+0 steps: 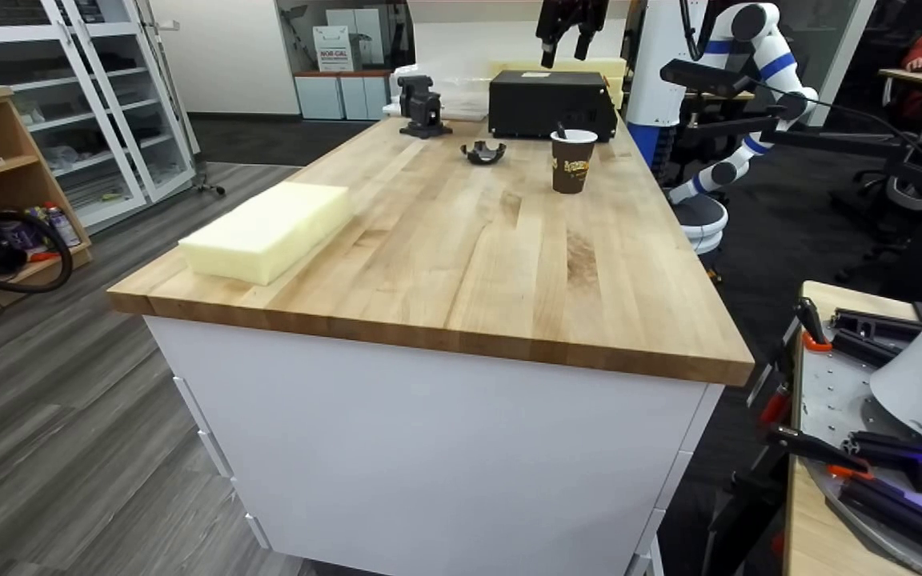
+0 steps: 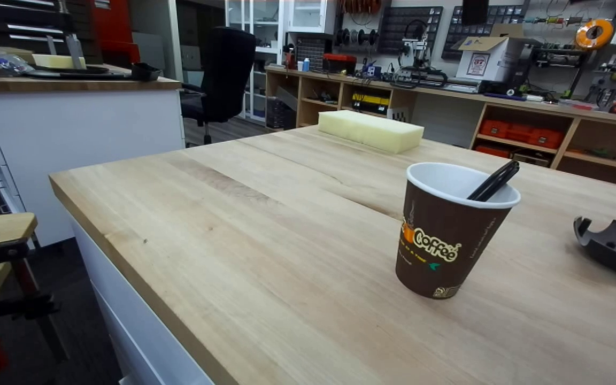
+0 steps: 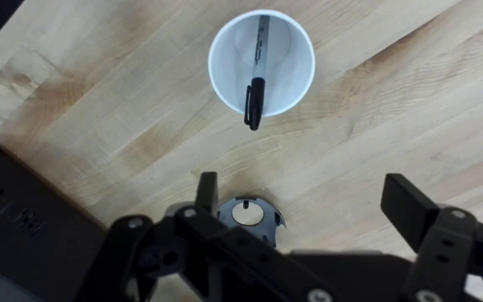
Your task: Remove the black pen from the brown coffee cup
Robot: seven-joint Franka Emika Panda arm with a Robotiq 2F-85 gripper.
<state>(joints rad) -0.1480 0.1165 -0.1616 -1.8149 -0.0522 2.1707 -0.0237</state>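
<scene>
The brown coffee cup (image 1: 571, 170) stands upright on the wooden table, with a white inside and a dark brown printed wall in an exterior view (image 2: 441, 240). The black pen (image 2: 494, 182) leans inside it, its black cap end sticking out over the rim. In the wrist view the pen (image 3: 257, 98) shows a grey barrel down in the cup (image 3: 288, 86) and a black clip cap crossing the rim. My gripper (image 3: 304, 191) is open and empty, its fingers wide apart. In an exterior view the gripper (image 1: 565, 56) hangs above the table, higher than the cup and apart from it.
A curved black plastic part (image 1: 483, 153) lies near the cup; in the wrist view (image 3: 268, 209) it shows partly behind a finger. A black box (image 1: 553, 106) stands behind the cup. A dark vise (image 1: 422, 108) and a yellow foam block (image 1: 269, 228) stand on the table (image 1: 461, 264).
</scene>
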